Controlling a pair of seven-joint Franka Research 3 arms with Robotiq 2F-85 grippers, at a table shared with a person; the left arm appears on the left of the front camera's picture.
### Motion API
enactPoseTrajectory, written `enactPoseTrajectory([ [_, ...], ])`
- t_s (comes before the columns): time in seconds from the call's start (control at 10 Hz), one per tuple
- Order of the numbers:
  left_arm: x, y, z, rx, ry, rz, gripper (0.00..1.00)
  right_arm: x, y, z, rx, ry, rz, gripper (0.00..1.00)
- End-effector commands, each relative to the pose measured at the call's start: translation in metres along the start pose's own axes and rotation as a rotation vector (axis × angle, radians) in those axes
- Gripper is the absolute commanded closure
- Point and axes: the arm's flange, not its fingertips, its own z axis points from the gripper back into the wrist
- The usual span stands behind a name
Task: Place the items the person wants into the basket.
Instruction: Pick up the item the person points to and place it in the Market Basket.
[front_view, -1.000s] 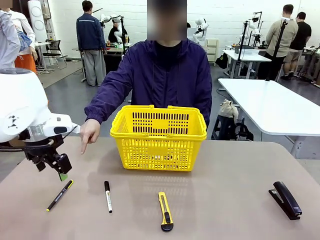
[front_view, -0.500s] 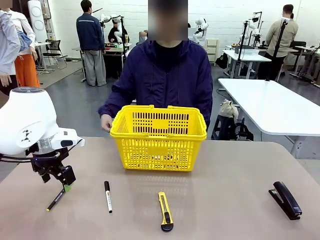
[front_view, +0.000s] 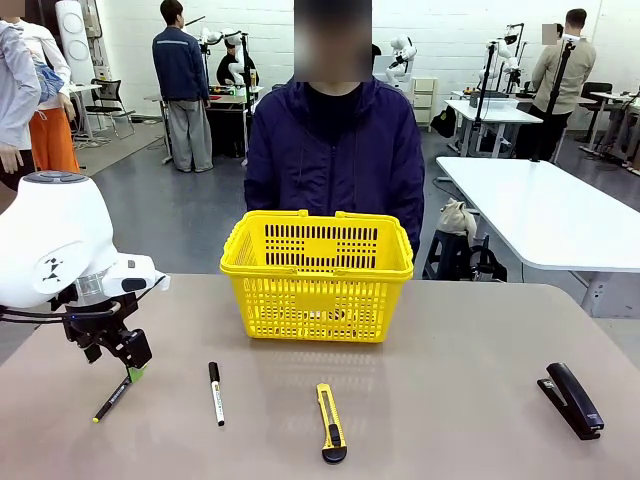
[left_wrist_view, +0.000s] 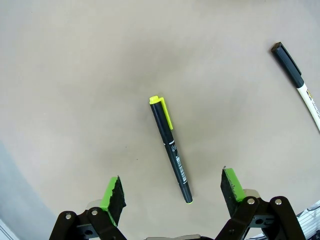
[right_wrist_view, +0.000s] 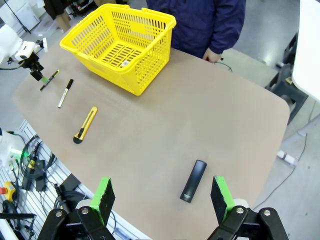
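While it hangs low at the table's (front_view: 450, 330) left edge, tilted down, your left gripper (front_view: 128, 368) spreads its fingers either side of the pen's (left_wrist_view: 170, 147) end, gripping nothing. Next come the marker (front_view: 215, 392), knife (front_view: 330, 422) and basket (front_view: 316, 270); the basket's contents are unclear. The stapler (front_view: 571, 399) lies far right. High above, your right gripper (right_wrist_view: 162, 195) is spread, empty.

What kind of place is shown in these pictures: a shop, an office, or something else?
Probably a robotics laboratory: a white robot arm stands at the brown table, long white worktables stand behind on a grey floor, and cables lie below the table edge.
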Motion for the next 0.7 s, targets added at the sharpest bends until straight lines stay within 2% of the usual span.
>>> enactPoseTrajectory([
  [0.0,-0.002,0.001,0.003,0.003,0.0,0.004,0.0,0.001,0.0,-0.002,-0.025,0.019,-0.012,0.0],
  [0.6,0.009,0.002,-0.017,-0.023,0.018,-0.01,0.0,0.001,0.0,-0.002,-0.025,0.019,-0.012,0.0],
])
